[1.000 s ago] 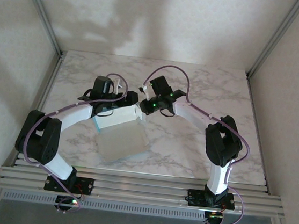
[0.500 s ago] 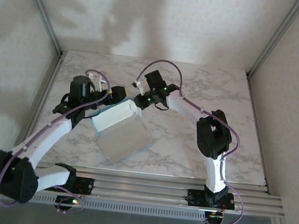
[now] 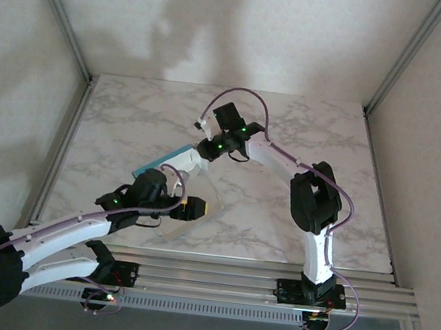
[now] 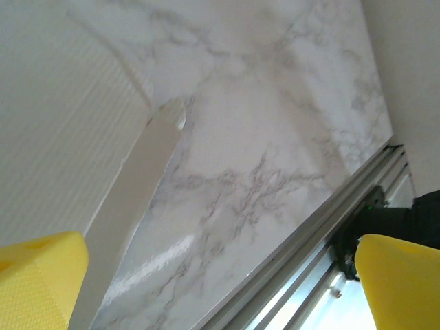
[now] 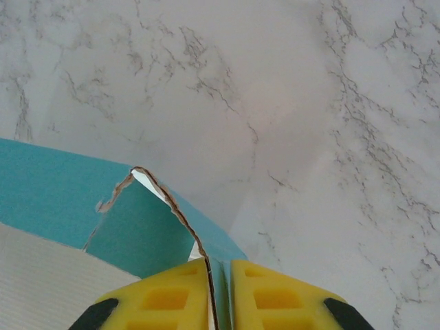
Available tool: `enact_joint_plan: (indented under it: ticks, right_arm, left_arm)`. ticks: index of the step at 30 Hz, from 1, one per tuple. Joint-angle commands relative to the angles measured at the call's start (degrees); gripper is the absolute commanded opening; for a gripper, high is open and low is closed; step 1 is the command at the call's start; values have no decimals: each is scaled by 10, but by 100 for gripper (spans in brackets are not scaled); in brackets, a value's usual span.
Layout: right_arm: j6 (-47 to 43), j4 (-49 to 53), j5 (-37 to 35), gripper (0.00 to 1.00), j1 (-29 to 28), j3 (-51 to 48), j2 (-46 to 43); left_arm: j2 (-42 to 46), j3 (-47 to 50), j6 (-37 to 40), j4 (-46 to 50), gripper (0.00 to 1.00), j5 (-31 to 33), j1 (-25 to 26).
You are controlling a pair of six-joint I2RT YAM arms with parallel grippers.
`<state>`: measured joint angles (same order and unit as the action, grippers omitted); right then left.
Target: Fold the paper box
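closely, ragged paper box (image 5: 141, 230) edge, right jaws pinching

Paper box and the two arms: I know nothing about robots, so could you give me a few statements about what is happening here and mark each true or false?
1. The right gripper is pinched shut on an edge of the paper box. True.
2. The left gripper is clamped on the box as well. False: its jaws stand wide open and grip nothing.
3. One face of the box is turquoise. True.
4. The table is plain dark wood. False: it is white with grey marble veins.
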<state>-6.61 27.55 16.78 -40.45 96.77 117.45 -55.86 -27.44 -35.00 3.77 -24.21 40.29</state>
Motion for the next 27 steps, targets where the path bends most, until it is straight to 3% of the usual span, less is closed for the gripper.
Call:
enact_joint_plan:
  ticks: [1, 8, 20, 27]
  right_arm:
    - [-6, 14, 11, 15, -6, 18, 3]
    - [-4, 15, 16, 20, -6, 15, -6]
    - [-3, 16, 19, 22, -6, 14, -9]
    - [-1, 18, 9, 14, -6, 6, -15]
  left_arm:
    - [8, 29, -34, -51, 99, 83, 30]
    - [-39, 66, -49, -81, 99, 138, 64]
    - [-86, 110, -86, -149, 99, 138, 67]
    - [-136, 111, -117, -203, 99, 140, 70]
